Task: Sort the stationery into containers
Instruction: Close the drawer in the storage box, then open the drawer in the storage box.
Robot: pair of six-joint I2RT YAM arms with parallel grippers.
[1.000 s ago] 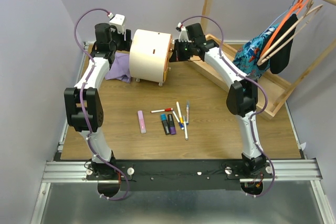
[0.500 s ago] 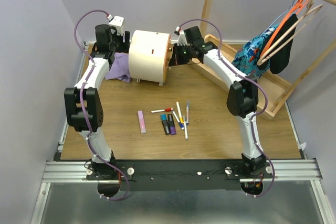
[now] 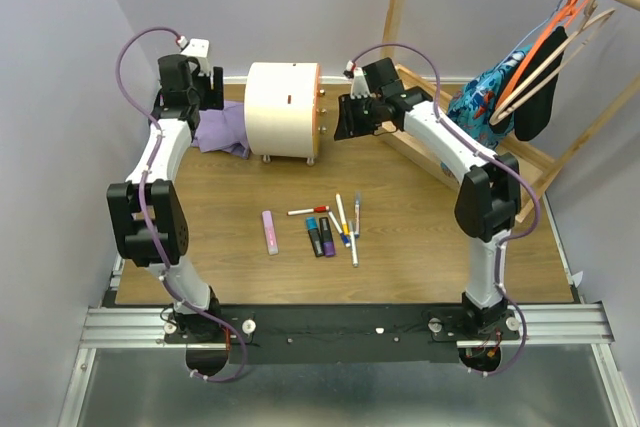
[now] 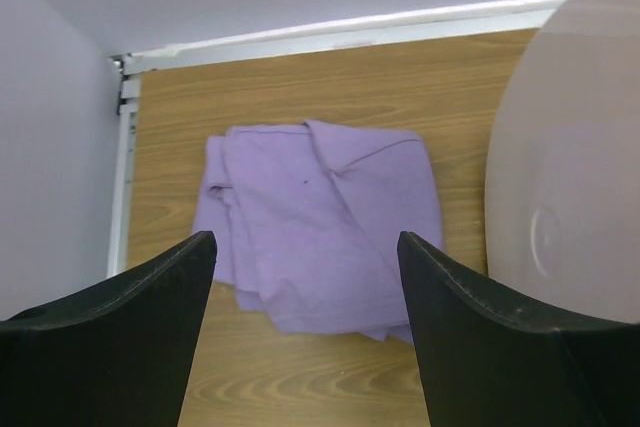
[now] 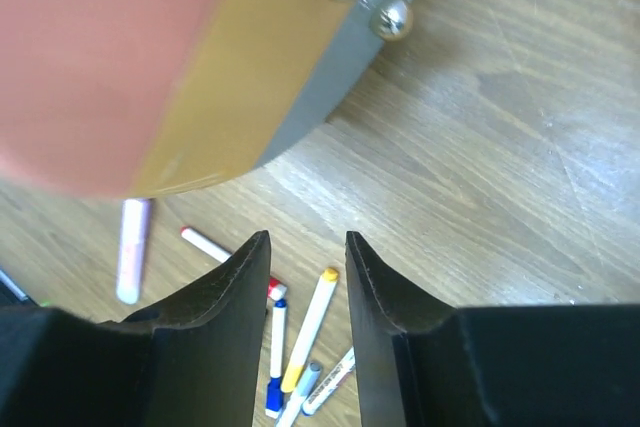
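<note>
Jaws on both my arms are spread and empty, the chest [image 3: 283,109] between them with its orange drawers [image 5: 100,47] seemingly shut, while pens [image 3: 345,222], markers [image 3: 320,237] and pink bar [image 3: 270,232] lie loose on the surface [image 3: 420,247], well apart from my right jaws, so sorting looks unstarted.

Cream round-topped chest [image 3: 280,107] stands near the table's [image 3: 420,237] far edge, left of centre, its orange drawers [image 3: 316,112] facing right. Mid-table lie a pink bar [image 3: 270,232], a red-capped pen [image 3: 308,210], blue marker [image 3: 314,237] and purple marker [image 3: 327,236] side by side, and thin white pens [image 3: 344,219] fanned just right of them
</note>
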